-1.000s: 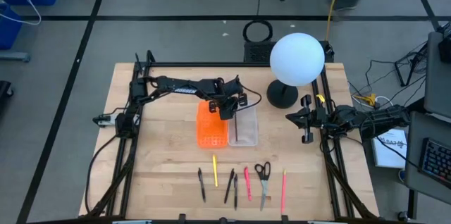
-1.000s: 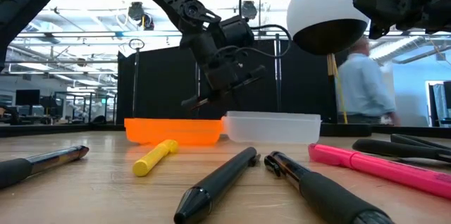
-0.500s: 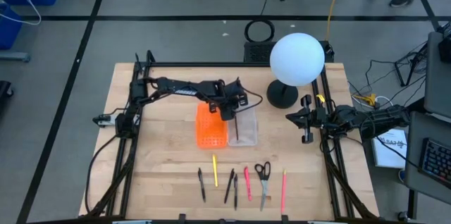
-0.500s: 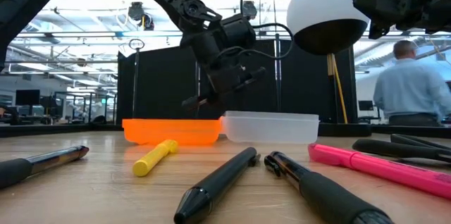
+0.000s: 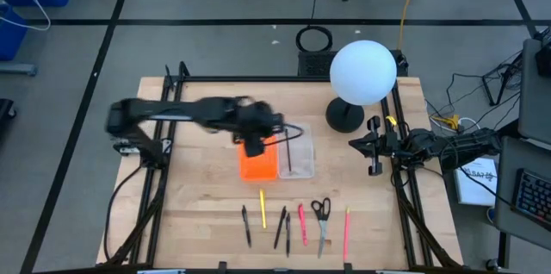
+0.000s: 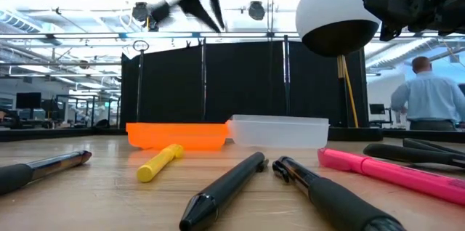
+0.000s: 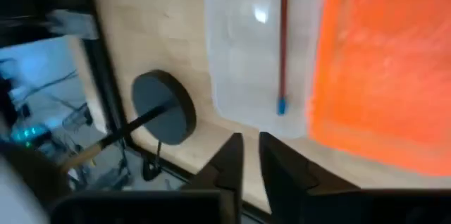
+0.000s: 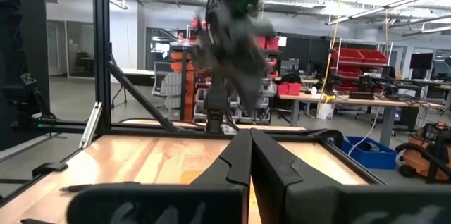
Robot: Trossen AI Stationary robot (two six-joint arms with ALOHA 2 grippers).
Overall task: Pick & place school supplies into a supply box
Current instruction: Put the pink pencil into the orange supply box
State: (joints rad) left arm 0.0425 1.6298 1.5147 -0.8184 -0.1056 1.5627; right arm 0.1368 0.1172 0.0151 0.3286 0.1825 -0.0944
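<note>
My left gripper [image 5: 255, 141], nearly closed and empty, hangs over the supply box [image 5: 277, 153] holding one red pencil [image 7: 282, 37]; I am lifting it clear of the box and moving left.

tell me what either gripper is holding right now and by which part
Nothing is held. The left gripper is nearly closed and empty above the supply box; the right gripper waits shut and empty at the table's right edge.

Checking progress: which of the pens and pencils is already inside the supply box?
The red pencil with a blue tip, lying in the clear half of the supply box; all the others lie in the row on the table.
</note>
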